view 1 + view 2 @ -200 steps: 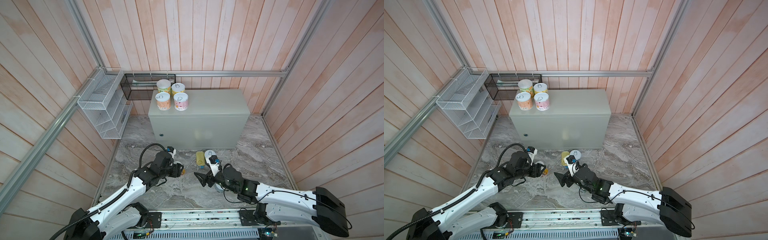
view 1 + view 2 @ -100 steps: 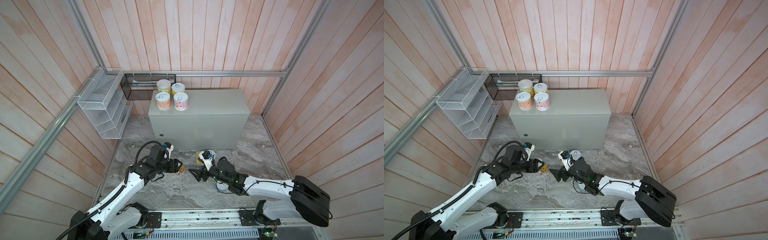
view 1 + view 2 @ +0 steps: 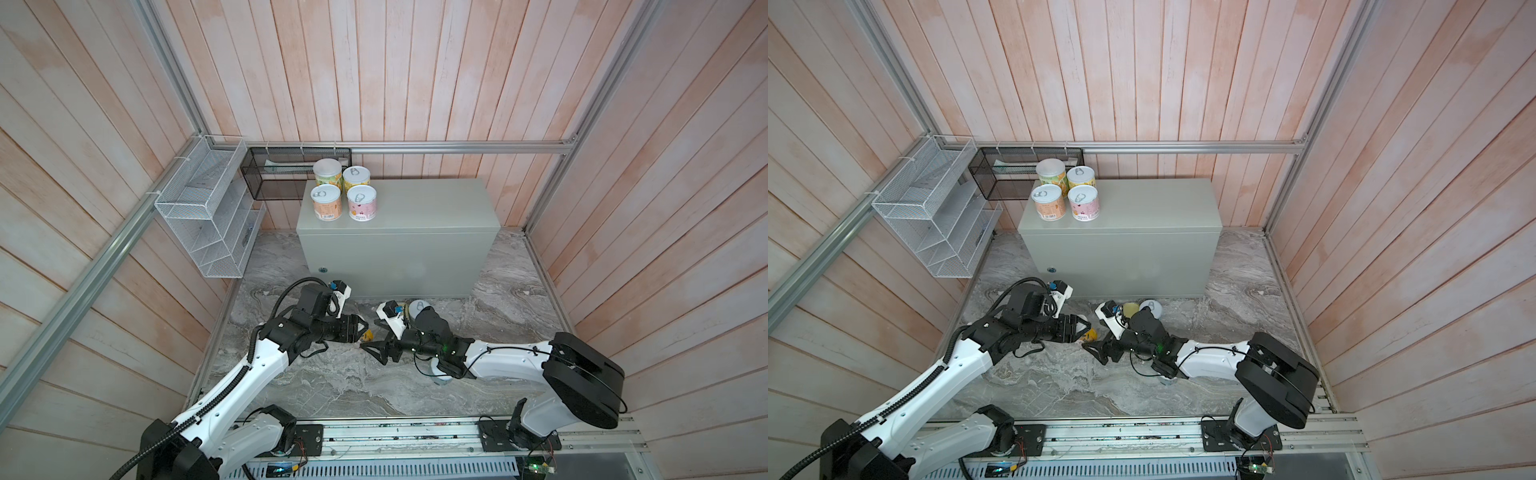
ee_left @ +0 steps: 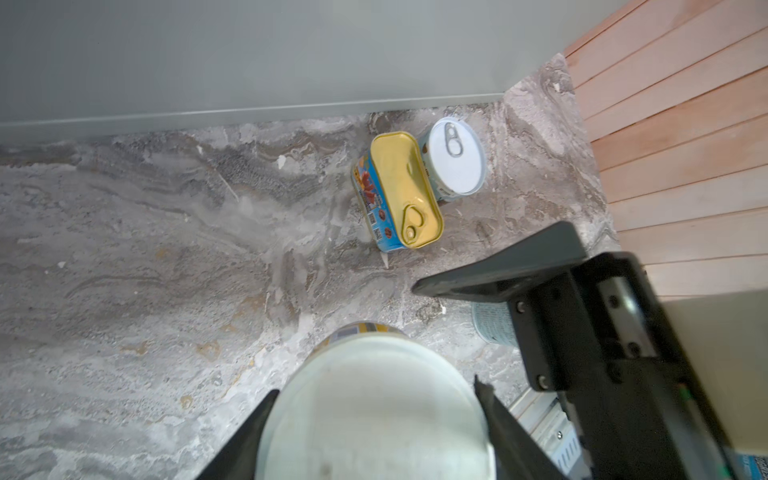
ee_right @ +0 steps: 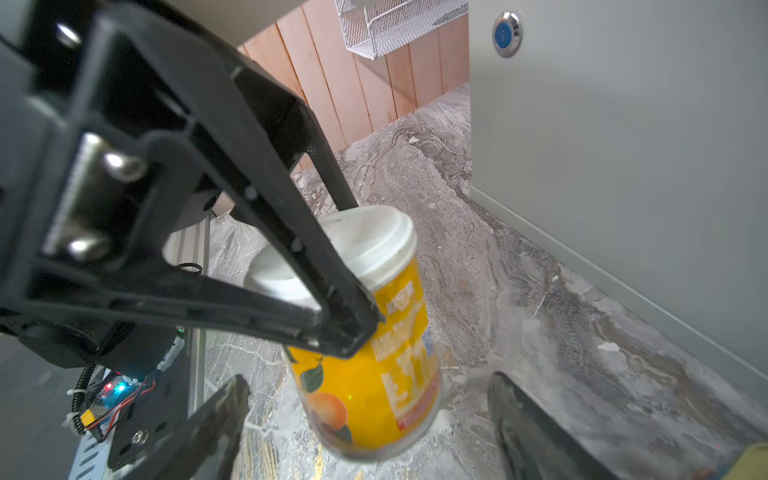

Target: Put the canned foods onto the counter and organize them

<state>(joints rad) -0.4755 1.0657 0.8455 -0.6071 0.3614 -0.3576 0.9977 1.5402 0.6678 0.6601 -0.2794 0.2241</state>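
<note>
My left gripper [image 3: 360,331] [image 4: 374,388] is shut on a yellow can [image 5: 374,365] with a white lid [image 4: 374,411], held tilted low over the stone floor. My right gripper [image 3: 376,350] [image 5: 368,380] is open, one finger on each side of that can's lower end without touching it. Several cans [image 3: 345,195] [image 3: 1065,193] stand at the left rear of the grey counter [image 3: 419,208] [image 3: 1142,208]. A flat gold tin [image 4: 401,189] [image 3: 1130,308] and a silver-lidded can [image 4: 455,156] [image 3: 417,308] sit on the floor against the counter's front.
Another can [image 4: 492,328] [image 3: 440,376] lies partly hidden under my right arm. A white wire basket [image 3: 203,224] hangs on the left wall and a black mesh basket [image 3: 286,174] behind the counter's left end. Wooden walls close in on every side.
My right gripper has slid left across the floor until its fingers flank the yellow can. The left gripper has shifted only slightly, still holding that can.
</note>
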